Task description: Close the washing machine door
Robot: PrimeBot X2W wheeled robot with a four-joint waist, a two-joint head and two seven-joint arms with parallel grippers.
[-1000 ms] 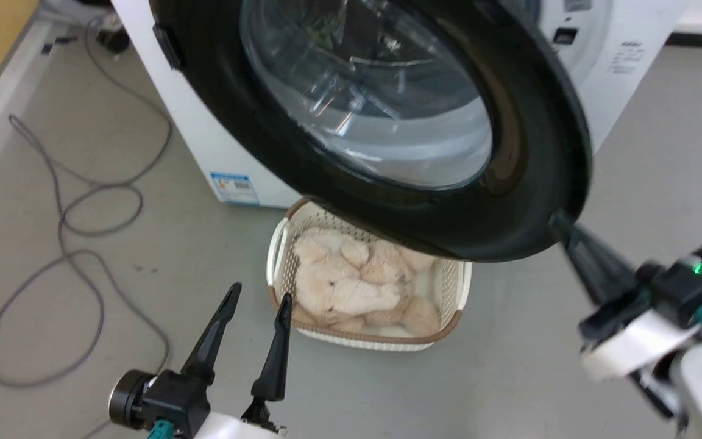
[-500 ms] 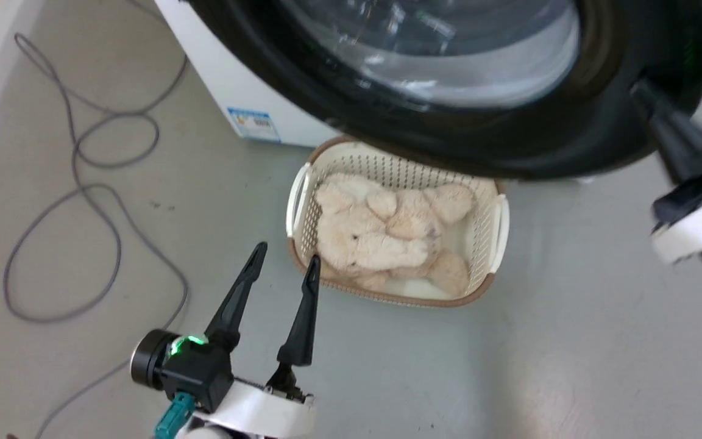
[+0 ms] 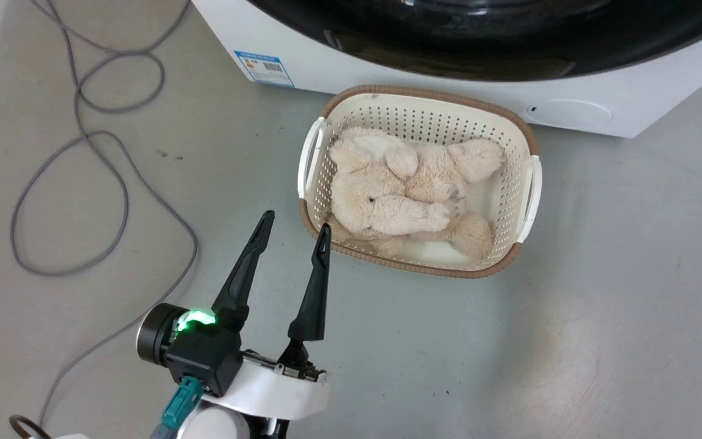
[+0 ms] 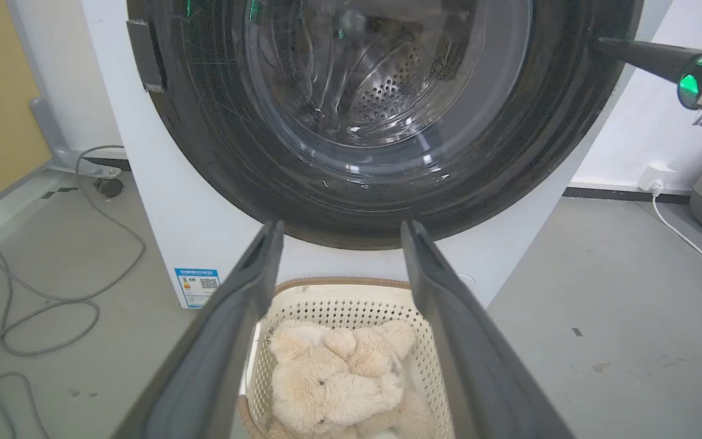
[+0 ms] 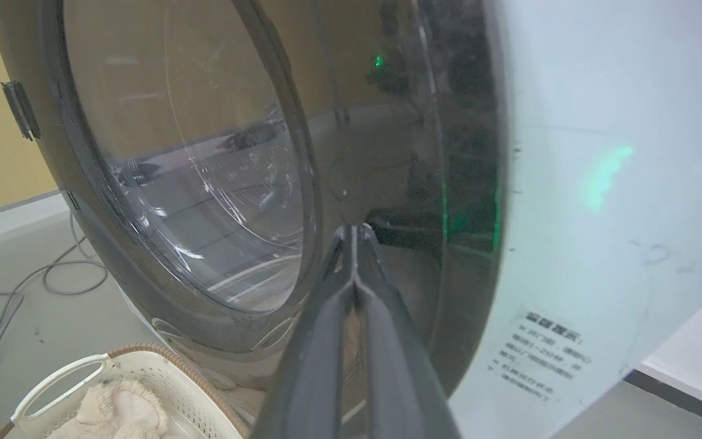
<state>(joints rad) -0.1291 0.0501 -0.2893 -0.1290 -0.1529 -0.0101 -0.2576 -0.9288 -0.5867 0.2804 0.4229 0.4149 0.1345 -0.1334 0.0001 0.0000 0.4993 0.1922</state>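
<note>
Black-rimmed door (image 4: 381,207) sits almost flush on the washer (image 4: 192,231); right gripper (image 5: 356,235), fingers together, rests on its right edge. A firm push farther in should latch it; left gripper (image 3: 296,222) hangs spread.

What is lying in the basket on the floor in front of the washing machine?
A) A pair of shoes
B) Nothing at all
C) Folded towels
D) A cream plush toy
D: a fluffy cream plush toy lies curled inside the perforated basket, which stands on the floor before the washing machine.
</note>
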